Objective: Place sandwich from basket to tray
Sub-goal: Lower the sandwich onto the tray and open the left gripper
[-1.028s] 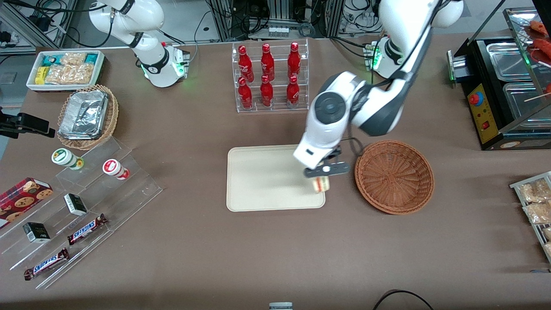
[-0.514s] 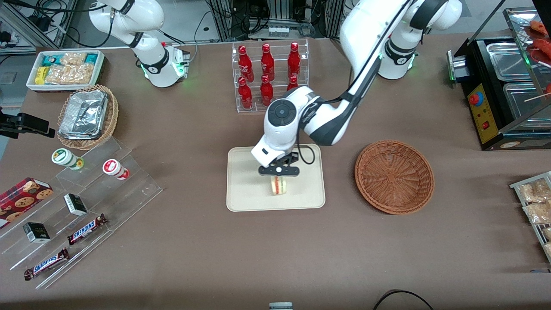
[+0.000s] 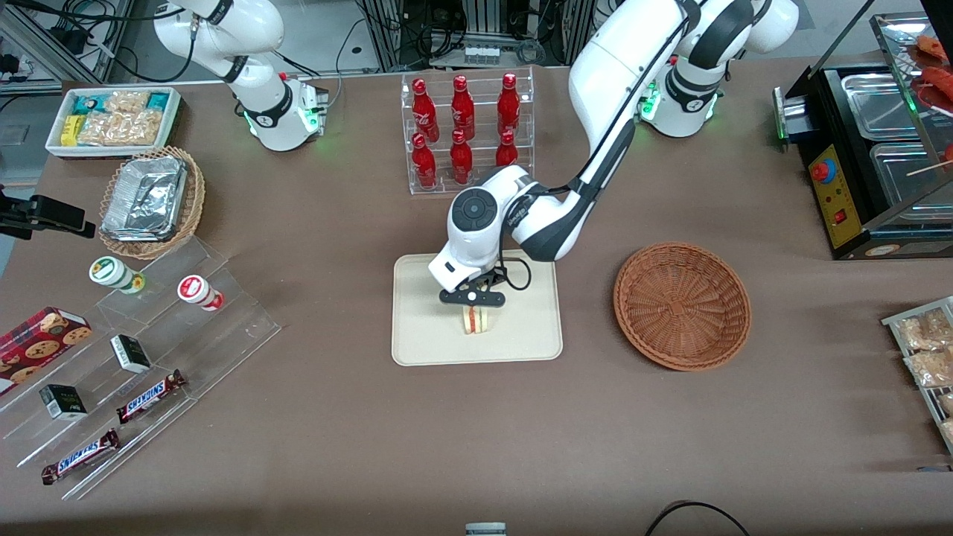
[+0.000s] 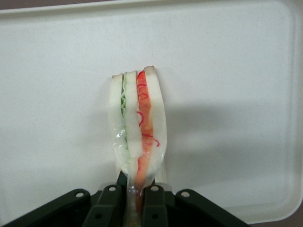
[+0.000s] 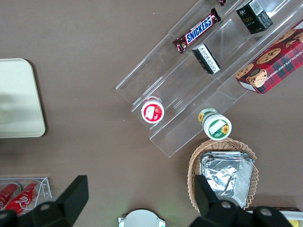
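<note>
Front view, scanning across the counter (image 3: pixel 476 447): tan wicker basket of foil packets (image 3: pixel 151 201) at the parked arm's end, then the rack of red bottles (image 3: pixel 465 134), farther from the camera than the tray (image 3: pixel 424 335). Gripper (image 3: pixel 472 298) sits over the middle of the tray, clenched on the sandwich (image 3: pixel 475 320); wrist view confirms the fingers (image 4: pixel 110 203) pinching the wedge's narrow end, with the sandwich (image 4: pixel 137 127) hanging cut edge outward, red and green layers showing, against the tray surface (image 4: pixel 236 71). Cannot tell whether its lower end touches the tray yet. The basket (image 3: pixel 681 305) lies toward the working arm's end, apart from the tray, nothing in it. Judgement: transfer nearly done, release step in hand. To do it well: lower until the wedge rests on the tray, open the fingers slowly so the soft bread does not stick or tip, then lift straight up, well inside the rim.
</note>
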Available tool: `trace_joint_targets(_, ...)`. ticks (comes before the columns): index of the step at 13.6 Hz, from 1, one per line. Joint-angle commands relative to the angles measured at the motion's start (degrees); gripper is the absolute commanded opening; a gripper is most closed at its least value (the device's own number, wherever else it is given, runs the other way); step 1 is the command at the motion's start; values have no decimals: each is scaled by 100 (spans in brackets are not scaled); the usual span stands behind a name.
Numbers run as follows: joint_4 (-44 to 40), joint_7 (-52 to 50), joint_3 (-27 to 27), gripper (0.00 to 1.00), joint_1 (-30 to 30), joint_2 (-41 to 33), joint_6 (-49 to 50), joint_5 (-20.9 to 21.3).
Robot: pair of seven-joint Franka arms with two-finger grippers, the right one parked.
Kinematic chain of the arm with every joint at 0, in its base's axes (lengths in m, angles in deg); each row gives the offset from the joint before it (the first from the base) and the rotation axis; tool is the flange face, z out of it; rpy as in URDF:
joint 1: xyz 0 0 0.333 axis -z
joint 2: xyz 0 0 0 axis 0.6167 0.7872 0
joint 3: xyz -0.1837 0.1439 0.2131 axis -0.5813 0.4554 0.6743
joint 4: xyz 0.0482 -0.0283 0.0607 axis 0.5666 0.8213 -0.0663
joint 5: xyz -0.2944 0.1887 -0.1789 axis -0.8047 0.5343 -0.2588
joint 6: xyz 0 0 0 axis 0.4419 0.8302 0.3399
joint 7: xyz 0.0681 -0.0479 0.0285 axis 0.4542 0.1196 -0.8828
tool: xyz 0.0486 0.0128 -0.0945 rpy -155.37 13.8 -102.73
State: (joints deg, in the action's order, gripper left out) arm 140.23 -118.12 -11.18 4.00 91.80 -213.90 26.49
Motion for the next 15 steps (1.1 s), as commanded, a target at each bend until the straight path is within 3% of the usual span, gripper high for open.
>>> trace_joint_targets(1, -199, 18, 58, 59, 63, 115, 30, 42)
trace_joint_targets(2, -199, -34, 67, 100, 81, 89, 39, 68)
trace_joint_targets(8, -147, -96, 93, 100, -85, -727, 608, -11)
trace_joint_targets(15, -76, 9, 102, 100, -1165, -2660, 2858, -283)
